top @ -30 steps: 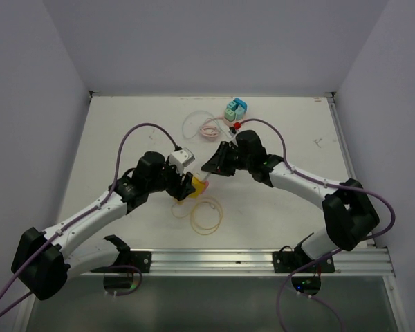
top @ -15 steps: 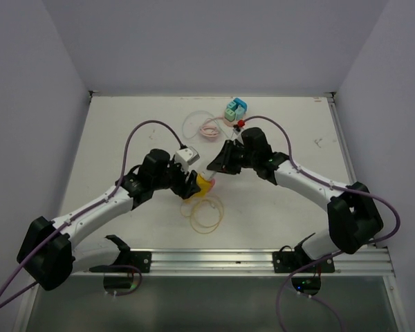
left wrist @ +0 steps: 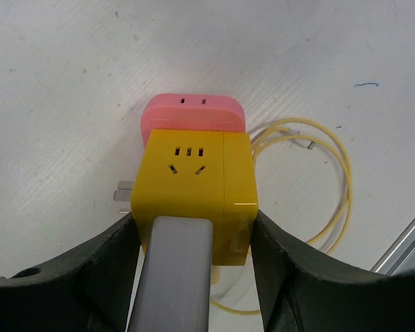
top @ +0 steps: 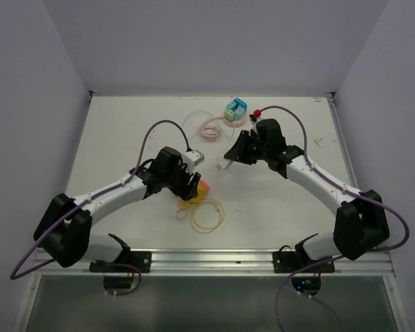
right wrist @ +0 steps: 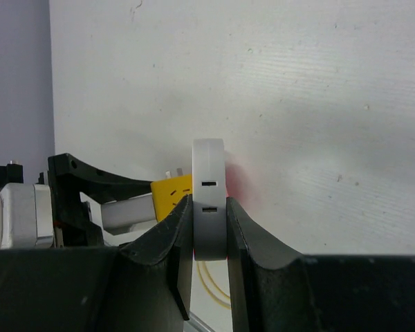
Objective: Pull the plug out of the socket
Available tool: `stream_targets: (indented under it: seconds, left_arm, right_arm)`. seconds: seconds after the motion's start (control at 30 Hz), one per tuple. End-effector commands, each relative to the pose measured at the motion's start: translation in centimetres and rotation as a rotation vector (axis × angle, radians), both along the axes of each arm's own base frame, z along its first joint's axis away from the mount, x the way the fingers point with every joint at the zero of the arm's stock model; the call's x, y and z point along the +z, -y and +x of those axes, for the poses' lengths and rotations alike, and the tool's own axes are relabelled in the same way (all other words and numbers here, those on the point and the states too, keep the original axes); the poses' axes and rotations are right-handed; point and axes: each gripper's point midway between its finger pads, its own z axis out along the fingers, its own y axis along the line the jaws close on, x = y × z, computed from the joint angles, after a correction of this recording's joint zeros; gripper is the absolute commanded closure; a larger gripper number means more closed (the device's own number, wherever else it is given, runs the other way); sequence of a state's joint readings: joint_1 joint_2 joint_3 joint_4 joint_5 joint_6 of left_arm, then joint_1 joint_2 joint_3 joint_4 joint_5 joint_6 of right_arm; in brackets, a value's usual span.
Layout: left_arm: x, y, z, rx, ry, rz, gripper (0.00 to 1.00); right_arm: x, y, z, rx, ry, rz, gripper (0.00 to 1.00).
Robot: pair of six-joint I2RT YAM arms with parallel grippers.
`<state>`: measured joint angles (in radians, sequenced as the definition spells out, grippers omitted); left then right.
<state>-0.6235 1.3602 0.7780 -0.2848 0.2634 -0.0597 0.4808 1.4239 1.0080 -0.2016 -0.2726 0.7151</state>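
White table (top: 117,138); left pincer (left wrist: 194,228) reaches inward clamping yellow socket (left wrist: 194,173); right pincer (top: 229,157), opposite, clamps white plug (right wrist: 209,176).

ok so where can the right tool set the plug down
Bare table between the yellow cable loops and the right arm; also the far left corner, left of the pink cable. Crowded around the socket and plug, and by the teal adapter.

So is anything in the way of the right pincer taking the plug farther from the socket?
Nothing visible. The white plug, shut in the right pincer, is clear of the yellow socket cube held by the left pincer, with only table beyond it.
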Motion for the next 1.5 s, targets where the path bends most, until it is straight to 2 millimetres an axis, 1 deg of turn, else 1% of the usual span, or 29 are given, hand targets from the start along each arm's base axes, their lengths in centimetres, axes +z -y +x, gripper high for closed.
stream_targets:
  seconds: [0.0,0.03,0.1,0.17,0.2,0.23,0.3,0.33,0.37,0.4,0.43,0.47,0.57,0.6,0.7,0.77,0.87,0.97,1.0,1.03,1.1,1.13,1.17,1.2,1.23,1.27,1.37,1.4,1.47]
  left_arm:
    - [0.8,-0.4,0.7,0.021,0.035,0.024,1.00]
    - [0.8,-0.3,0.8,0.022,0.036,0.025,1.00]
    - [1.4,-0.2,1.0,0.025,0.053,0.013,1.00]
    - [2.1,-0.1,1.2,0.034,0.075,-0.007,1.00]
    - [2.4,-0.1,1.3,0.038,0.084,-0.013,1.00]
    - [2.6,0.0,1.2,0.041,0.086,-0.020,1.00]
    - [3.3,0.0,1.4,0.046,0.109,-0.038,1.00]
    - [3.5,0.1,1.4,0.051,0.111,-0.047,1.00]
    - [4.1,0.2,1.5,0.054,0.130,-0.064,1.00]
    - [4.4,0.2,1.6,0.057,0.139,-0.072,1.00]
    - [4.6,0.2,1.6,0.063,0.146,-0.079,1.00]
    - [5.3,0.3,1.8,0.063,0.168,-0.093,1.00]
    - [6.0,0.3,1.9,0.067,0.195,-0.110,1.00]
    - [6.1,0.2,1.9,0.067,0.202,-0.115,1.00]
    - [7.0,0.3,1.8,0.062,0.232,-0.142,1.00]
    - [7.9,0.4,1.8,0.059,0.261,-0.169,1.00]
    - [8.7,0.4,1.7,0.060,0.290,-0.195,1.00]
    - [9.1,0.4,1.8,0.060,0.305,-0.209,1.00]
    - [9.1,0.4,1.8,0.061,0.305,-0.208,1.00]
    - [9.1,0.4,1.8,0.060,0.303,-0.209,1.00]
    - [9.1,0.5,1.8,0.057,0.303,-0.209,1.00]
    - [9.2,0.6,1.7,0.053,0.304,-0.213,1.00]
    - [9.3,0.6,1.7,0.052,0.305,-0.215,1.00]
    - [9.3,0.6,1.7,0.051,0.306,-0.214,1.00]
    - [9.3,0.6,1.7,0.049,0.307,-0.216,1.00]
    - [9.4,0.6,1.7,0.047,0.310,-0.217,1.00]
    - [9.7,0.6,1.6,0.039,0.324,-0.225,1.00]
    - [9.7,0.7,1.6,0.035,0.329,-0.226,1.00]
    - [10.2,0.7,1.6,0.030,0.343,-0.237,1.00]
  right_arm:
    - [3.7,0.6,0.9,-0.006,0.121,-0.032,1.00]
    - [4.1,0.8,1.1,-0.011,0.128,-0.038,1.00]
    - [4.0,1.7,1.5,-0.040,0.136,-0.070,1.00]
    - [3.4,3.0,2.0,-0.078,0.125,-0.081,1.00]
    - [3.0,3.5,2.2,-0.094,0.115,-0.079,1.00]
    - [2.1,4.7,2.7,-0.129,0.105,-0.079,1.00]
    - [1.2,5.3,3.0,-0.149,0.091,-0.045,1.00]
    - [-0.1,6.3,3.1,-0.174,0.060,-0.037,1.00]
    - [-1.1,6.5,3.1,-0.174,0.039,-0.027,1.00]
    - [-1.2,6.3,3.4,-0.164,0.044,0.000,1.00]
    - [-2.4,6.7,3.2,-0.173,0.014,0.006,1.00]
    - [-3.0,6.7,3.2,-0.170,-0.003,0.017,1.00]
    - [-4.9,5.9,3.3,-0.150,-0.043,0.074,1.00]
    - [-5.9,5.7,3.4,-0.149,-0.065,0.080,1.00]
    - [-6.7,5.4,3.9,-0.144,-0.062,0.113,1.00]
    - [-8.0,5.6,4.0,-0.149,-0.090,0.112,0.98]
    - [-9.6,6.3,4.3,-0.164,-0.120,0.106,0.93]
    - [-10.7,7.0,4.3,-0.177,-0.142,0.090,0.81]
    - [-10.9,7.2,4.1,-0.182,-0.150,0.085,0.77]
    - [-11.1,7.5,4.0,-0.181,-0.150,0.073,0.67]
    - [-11.2,8.2,3.8,-0.196,-0.159,0.039,0.56]
    - [-11.3,8.6,3.7,-0.198,-0.151,0.014,0.46]
    - [-10.7,8.7,3.7,-0.198,-0.135,0.004,0.43]
    - [-10.9,9.3,3.3,-0.219,-0.152,-0.031,0.38]
    - [-10.5,9.7,3.4,-0.221,-0.136,-0.050,0.34]
    - [-9.9,10.0,3.0,-0.225,-0.132,-0.061,0.28]
    - [-8.5,10.1,2.5,-0.224,-0.117,-0.061,0.23]
    - [-7.3,9.9,2.3,-0.215,-0.094,-0.046,0.23]
    - [-5.8,8.8,1.9,-0.168,-0.072,-0.006,0.23]
